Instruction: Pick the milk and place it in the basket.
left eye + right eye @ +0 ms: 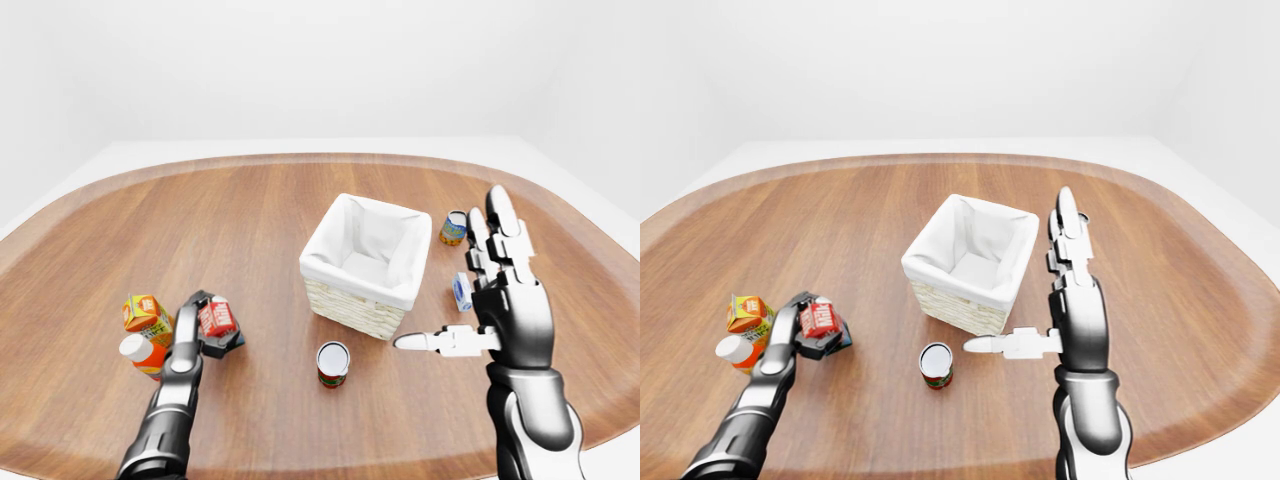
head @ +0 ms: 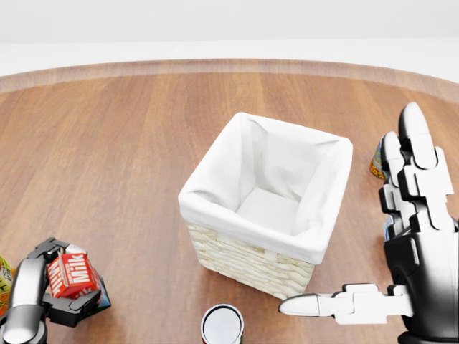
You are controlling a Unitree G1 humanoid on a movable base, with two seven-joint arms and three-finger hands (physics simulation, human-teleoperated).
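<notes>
A wide oval wooden table (image 1: 240, 220) spreads under me, with plain white floor and walls around it. The wicker basket (image 2: 267, 208), lined in white cloth, sits near the table's middle. In the left-eye view my left hand (image 1: 205, 325) reaches in at about 8 o'clock from the basket, its fingers closed round the red milk (image 2: 70, 276) carton, just beside an orange juice carton (image 1: 146, 315) and a capped bottle (image 1: 140, 352). My right hand (image 1: 495, 300) stands upright at the basket's 4 o'clock, fingers spread open, thumb pointing left, holding nothing. A can (image 1: 332, 362) stands at the basket's 6 o'clock.
</notes>
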